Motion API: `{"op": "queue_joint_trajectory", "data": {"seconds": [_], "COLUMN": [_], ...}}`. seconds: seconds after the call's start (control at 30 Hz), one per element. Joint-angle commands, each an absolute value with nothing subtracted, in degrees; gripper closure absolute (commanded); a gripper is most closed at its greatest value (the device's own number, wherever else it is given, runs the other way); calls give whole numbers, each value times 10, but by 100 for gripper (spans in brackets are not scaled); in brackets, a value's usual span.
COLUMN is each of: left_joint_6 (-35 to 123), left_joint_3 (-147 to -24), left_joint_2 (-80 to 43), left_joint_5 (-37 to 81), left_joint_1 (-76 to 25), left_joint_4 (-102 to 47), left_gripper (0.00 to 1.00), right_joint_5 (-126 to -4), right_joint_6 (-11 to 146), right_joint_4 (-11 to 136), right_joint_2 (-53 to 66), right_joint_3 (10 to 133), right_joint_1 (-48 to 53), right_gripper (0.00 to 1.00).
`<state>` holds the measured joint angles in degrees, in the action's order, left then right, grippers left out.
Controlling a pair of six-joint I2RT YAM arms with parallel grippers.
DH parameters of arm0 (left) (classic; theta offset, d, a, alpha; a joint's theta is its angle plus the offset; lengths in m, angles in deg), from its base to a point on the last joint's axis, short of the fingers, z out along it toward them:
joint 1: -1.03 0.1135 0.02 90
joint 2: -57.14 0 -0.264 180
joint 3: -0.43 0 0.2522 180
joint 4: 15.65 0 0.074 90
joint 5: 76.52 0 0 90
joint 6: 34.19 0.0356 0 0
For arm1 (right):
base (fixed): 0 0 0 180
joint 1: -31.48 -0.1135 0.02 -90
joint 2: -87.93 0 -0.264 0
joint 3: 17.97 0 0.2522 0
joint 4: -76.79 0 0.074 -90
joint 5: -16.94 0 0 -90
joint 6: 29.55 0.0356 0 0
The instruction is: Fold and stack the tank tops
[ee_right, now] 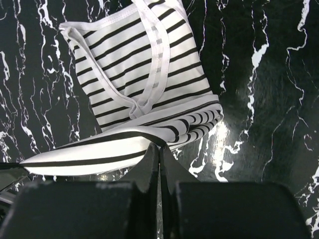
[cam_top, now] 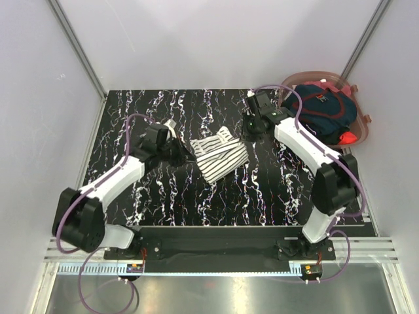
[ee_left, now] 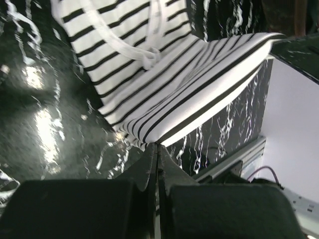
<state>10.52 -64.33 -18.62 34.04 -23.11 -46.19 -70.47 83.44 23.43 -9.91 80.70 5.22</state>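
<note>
striped tank top (cam_top: pixel 219 157) held askew above table (cam_top: pixel 163 196), straps (cam_top: pixel 224 135) toward far edge

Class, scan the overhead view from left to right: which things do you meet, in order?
In order: left arm → striped tank top → navy tank top, lying in the pink tub. The right arm overlaps the tub, so it is left out.

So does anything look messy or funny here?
The striped tank top is held slanted above the table, only partly folded; the navy tank top sits bunched in the pink bin, far right.
</note>
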Motion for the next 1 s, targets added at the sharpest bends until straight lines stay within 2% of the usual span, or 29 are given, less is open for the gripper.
{"op": "queue_joint_trajectory", "data": {"seconds": [0.0, 0.27, 0.57, 0.83, 0.97], "left_joint_6": [112, 116, 116, 121, 106], "left_joint_3": [-672, -721, -787, -727, -670], "left_joint_2": [-224, -297, -351, -286, -230], "left_joint_5": [384, 403, 419, 403, 381], "left_joint_1": [-195, -152, -131, -165, -225], "left_joint_4": [-417, -395, -395, -391, -382], "left_gripper": [100, 100, 100, 100, 100], "right_joint_5": [-700, -695, -674, -650, -642], "right_joint_6": [817, 816, 823, 846, 851], "right_joint_4": [248, 233, 225, 258, 270], "right_joint_2": [-140, -247, -306, -215, -153], "right_joint_3": [873, 991, 1086, 951, 844], "right_joint_1": [63, 70, 86, 85, 86], "right_gripper": [100, 100, 100, 100, 100]}}
